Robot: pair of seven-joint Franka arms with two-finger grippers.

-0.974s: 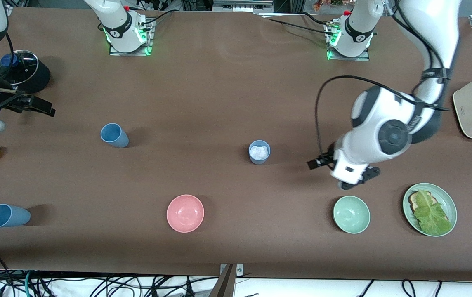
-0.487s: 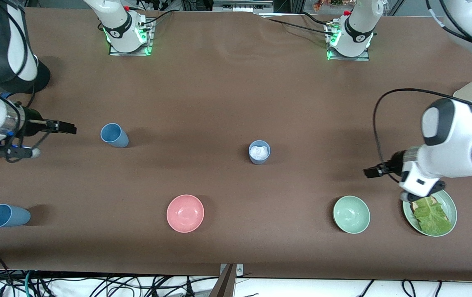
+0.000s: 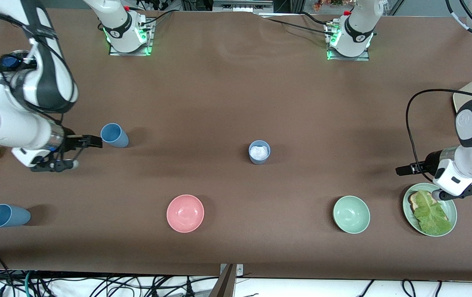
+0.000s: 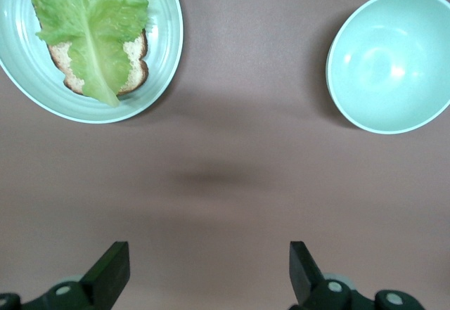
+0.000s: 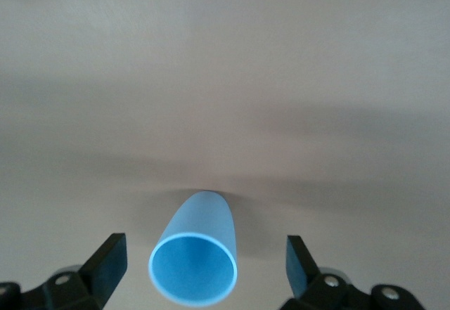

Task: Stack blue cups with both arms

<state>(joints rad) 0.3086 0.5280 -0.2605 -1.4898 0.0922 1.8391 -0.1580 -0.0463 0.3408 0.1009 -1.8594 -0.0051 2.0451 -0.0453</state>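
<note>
Blue plastic cups (image 3: 114,135) (image 3: 8,215) stood toward the brown table's (image 3: 219,95) right-arm end. Right gripper (image 3: 71,152) hovered beside one, unclenched — its wrist view showed cup (image 5: 195,261) between spread fingers (image 5: 105,264). Left gripper (image 4: 207,271), empty and spread, hung over the green plate (image 4: 165,57).

Robotics lab: two bolted arm bases (image 3: 128,31) on a brown-covered table (image 3: 227,95); loose cables (image 3: 95,284) below

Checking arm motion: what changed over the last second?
The right gripper swung in from the table's edge at its arm's end and now hangs open over the nearest blue cup. The left gripper, also open, pulled away toward its arm's end, to the plate. Nothing was grasped; cups and bowls stayed put.
</note>
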